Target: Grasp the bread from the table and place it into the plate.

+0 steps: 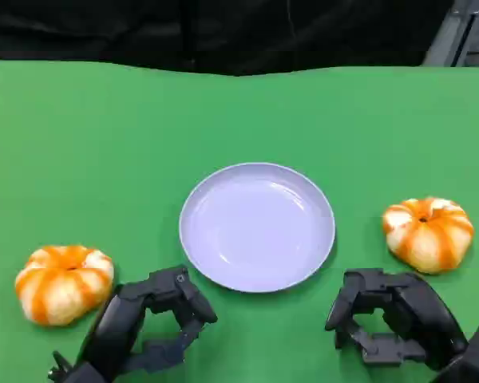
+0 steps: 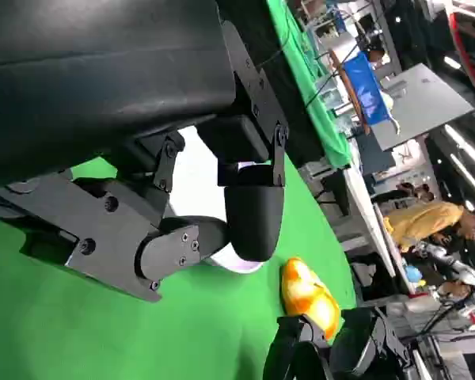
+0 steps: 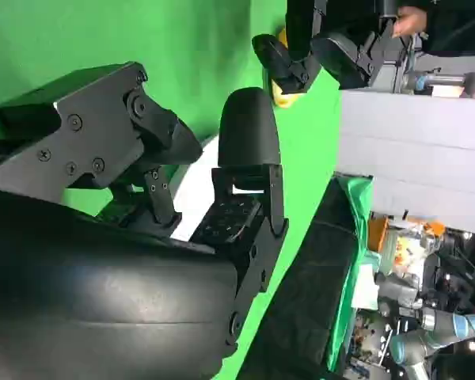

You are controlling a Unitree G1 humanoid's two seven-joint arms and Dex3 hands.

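Note:
A pale lavender plate [image 1: 257, 226] sits in the middle of the green table, with nothing on it. One round orange-and-white bread [image 1: 63, 282] lies at the near left, just left of my left hand [image 1: 148, 325]. A second one like it [image 1: 428, 232] lies at the right, beyond my right hand [image 1: 395, 317]. Both hands hover near the table's front edge with fingers closed, holding nothing. The left wrist view shows the plate [image 2: 191, 190] behind my fingers [image 2: 252, 210], the right bread [image 2: 309, 294] and my right hand [image 2: 332, 352]. My left hand [image 3: 321, 49] appears far off in the right wrist view.
The green cloth [image 1: 104, 136] covers the table up to a dark backdrop at the far edge. Beyond the table, the left wrist view shows other benches and a person in a yellow top [image 2: 427, 222].

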